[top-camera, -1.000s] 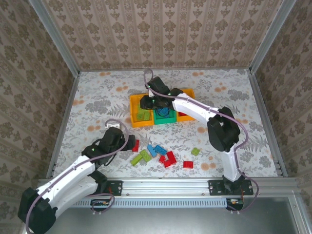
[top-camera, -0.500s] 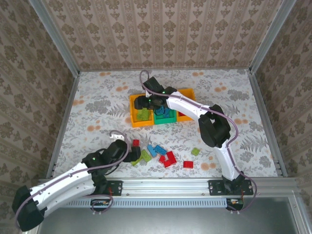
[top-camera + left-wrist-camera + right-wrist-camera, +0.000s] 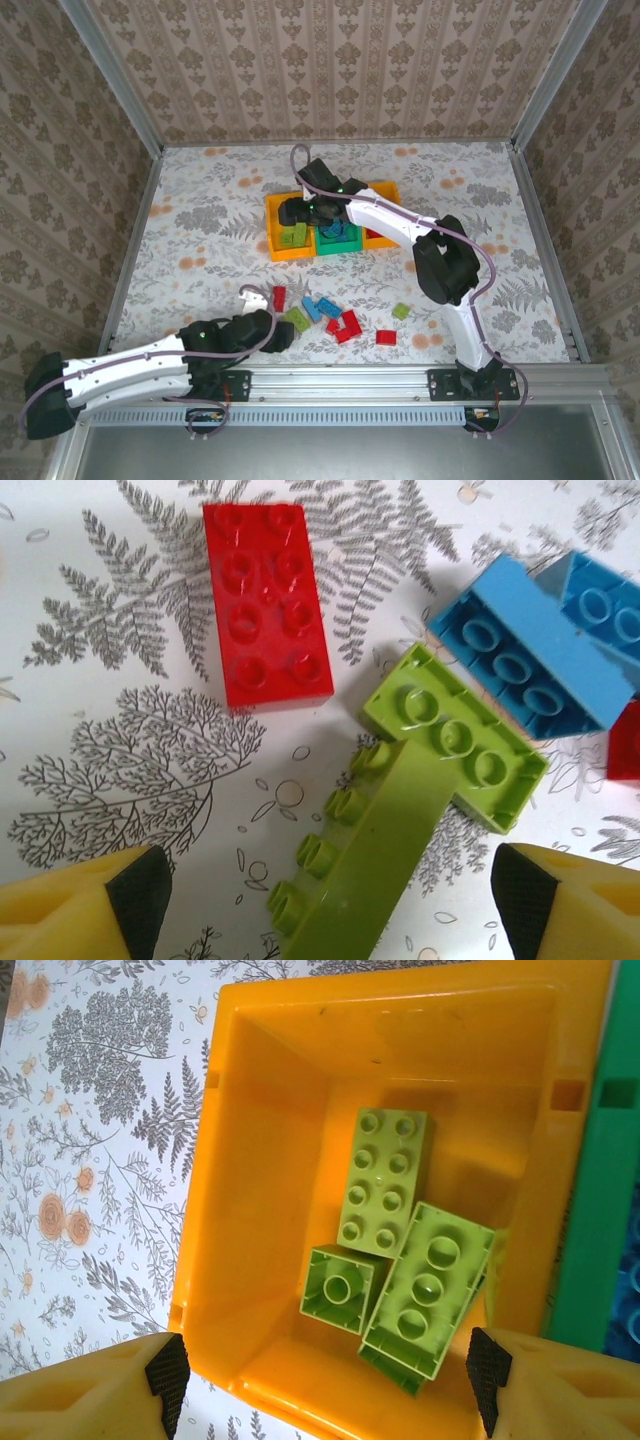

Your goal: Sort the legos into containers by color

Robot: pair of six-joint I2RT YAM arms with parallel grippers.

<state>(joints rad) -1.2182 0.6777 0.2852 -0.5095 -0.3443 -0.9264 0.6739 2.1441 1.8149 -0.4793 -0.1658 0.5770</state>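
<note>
There are three bins: two orange bins [image 3: 271,228] and one green bin [image 3: 338,250]. Three lime bricks [image 3: 385,1180] show inside one orange bin.

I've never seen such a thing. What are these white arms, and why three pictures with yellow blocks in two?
Two robot arms sort toy bricks by colour. One picture looks down on the whole table; the others come from a camera on each wrist, and the yellow blocks are that arm's fingers. The left gripper is open over a lime brick, near a red brick and a blue brick. The right gripper is open over an orange bin with lime bricks inside. Nothing is held.
</note>
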